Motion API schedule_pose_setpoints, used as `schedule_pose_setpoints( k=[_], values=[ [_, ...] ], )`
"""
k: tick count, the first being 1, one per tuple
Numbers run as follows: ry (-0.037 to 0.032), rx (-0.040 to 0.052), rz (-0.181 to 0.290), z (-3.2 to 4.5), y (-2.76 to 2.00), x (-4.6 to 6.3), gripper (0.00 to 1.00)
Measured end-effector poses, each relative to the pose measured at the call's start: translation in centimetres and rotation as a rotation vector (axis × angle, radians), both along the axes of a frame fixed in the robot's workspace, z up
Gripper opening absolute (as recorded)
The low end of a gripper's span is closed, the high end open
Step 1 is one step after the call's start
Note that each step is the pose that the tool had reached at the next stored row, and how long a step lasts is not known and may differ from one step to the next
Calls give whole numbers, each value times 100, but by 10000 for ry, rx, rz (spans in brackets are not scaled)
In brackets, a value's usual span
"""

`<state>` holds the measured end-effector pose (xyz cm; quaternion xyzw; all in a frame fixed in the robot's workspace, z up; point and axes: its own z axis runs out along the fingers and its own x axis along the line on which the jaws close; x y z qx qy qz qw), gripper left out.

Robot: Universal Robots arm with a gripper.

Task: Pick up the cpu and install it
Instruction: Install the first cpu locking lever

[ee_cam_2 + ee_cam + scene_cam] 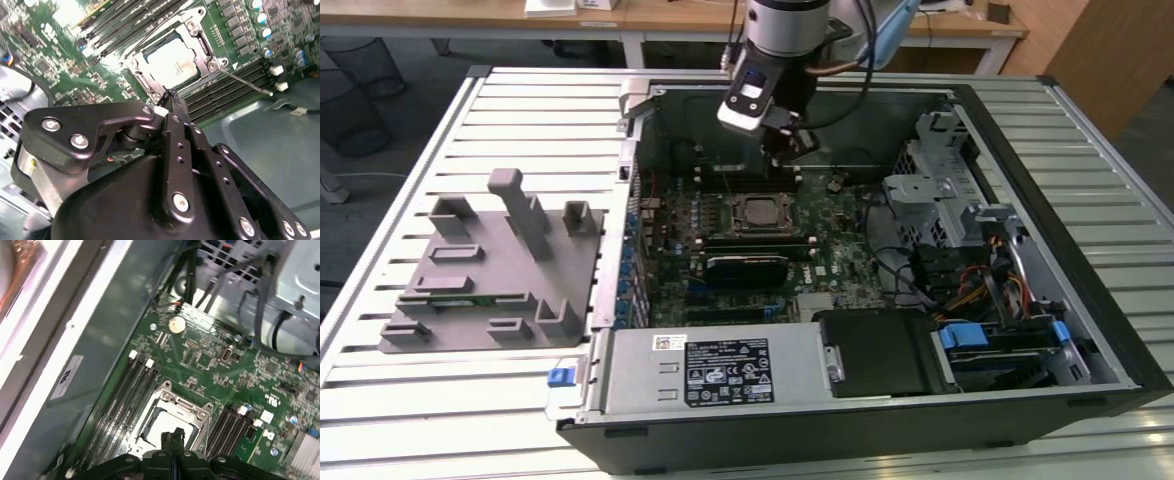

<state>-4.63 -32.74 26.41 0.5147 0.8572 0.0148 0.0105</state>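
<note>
The gripper [171,96], jaws closed and empty, hovers just above the cpu [172,62] lying in the motherboard's socket [199,31].

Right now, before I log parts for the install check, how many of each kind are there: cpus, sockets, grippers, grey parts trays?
cpu: 1
socket: 1
gripper: 1
grey parts tray: 1
Total: 4
</note>
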Motion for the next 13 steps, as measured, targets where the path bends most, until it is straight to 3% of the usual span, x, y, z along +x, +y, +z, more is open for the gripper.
schedule_pose_setpoints(
  k=[7, 13],
  values=[
    [4, -83, 1218, 0, -1, -1, 11],
    [0, -102, 2313, -4, 0, -1, 11]
  ],
)
